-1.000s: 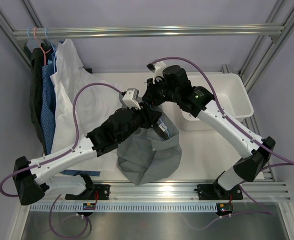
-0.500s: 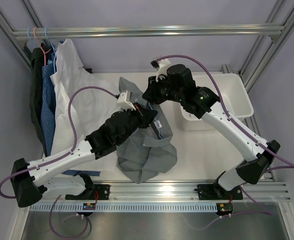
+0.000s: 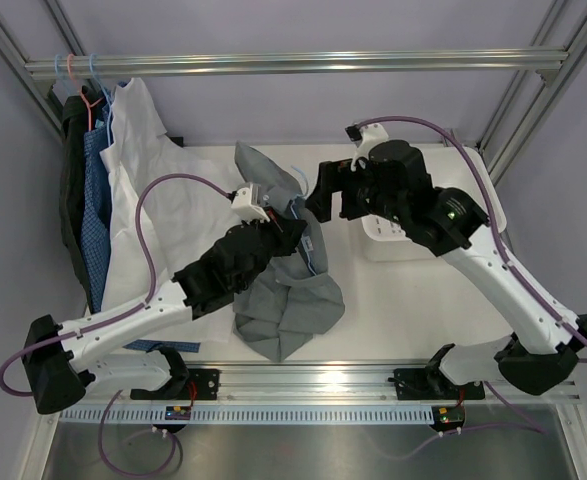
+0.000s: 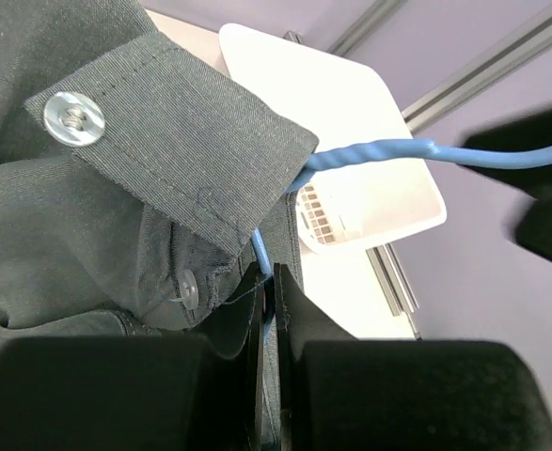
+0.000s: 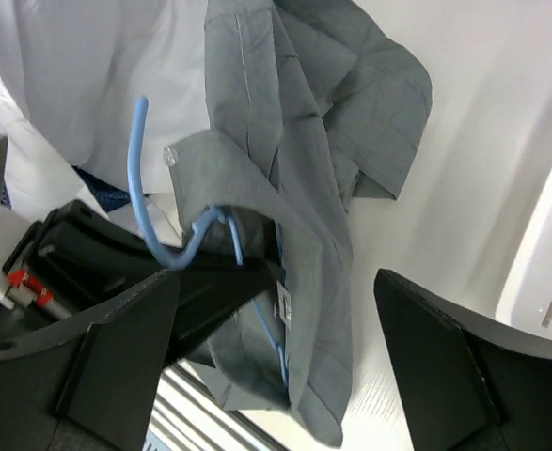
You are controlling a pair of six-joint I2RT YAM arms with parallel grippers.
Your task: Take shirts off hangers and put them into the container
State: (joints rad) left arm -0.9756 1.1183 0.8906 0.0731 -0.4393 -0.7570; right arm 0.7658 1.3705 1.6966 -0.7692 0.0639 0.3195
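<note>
The grey shirt slumps on the table near the front edge, its collar held up by the left gripper, whose fingers are pressed together on the wire of the light blue hanger and the cloth around it. From that pinch the hanger's twisted neck runs out toward the right gripper, which stands spread wide just beside the shirt, holding nothing. The right arm therefore looks best placed to take the hook. The container lies farther right, beyond that arm
</note>
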